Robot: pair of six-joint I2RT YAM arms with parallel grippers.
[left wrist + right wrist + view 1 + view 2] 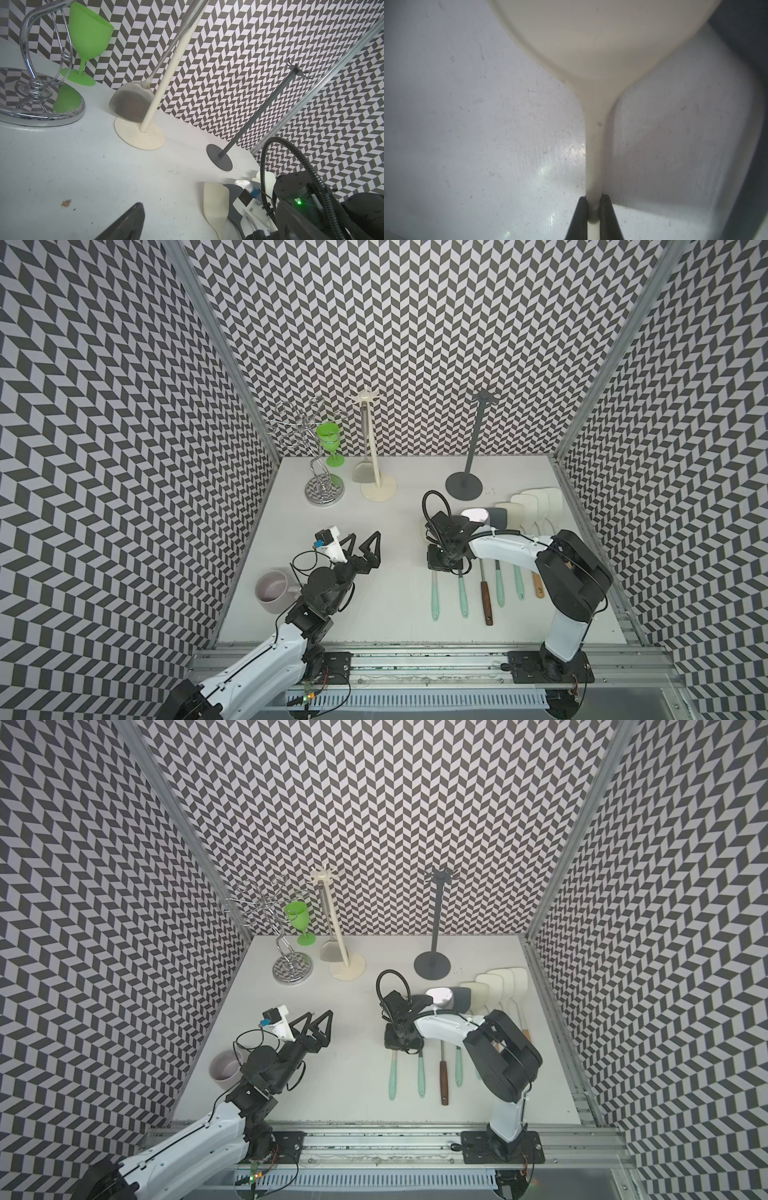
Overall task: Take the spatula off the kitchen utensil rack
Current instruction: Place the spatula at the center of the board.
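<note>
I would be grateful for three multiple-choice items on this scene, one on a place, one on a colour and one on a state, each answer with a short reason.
1. Which rack holds the metal spatula?
A. the dark grey one
B. the cream one
C. the chrome one

2. What colour is the goblet at the back of the table?
A. red
B. blue
C. green

3. How does the right gripper stand?
A. shut on a thin neck
B. wide open
C. shut on empty air

Answers:
1. B, since in both top views the blade hangs just above the base of the cream rack, beside its pole.
2. C, since the bowl, stem and foot are all bright green.
3. A, since the right wrist view shows its jaws pinching the narrow neck of the cream spatula.
</note>
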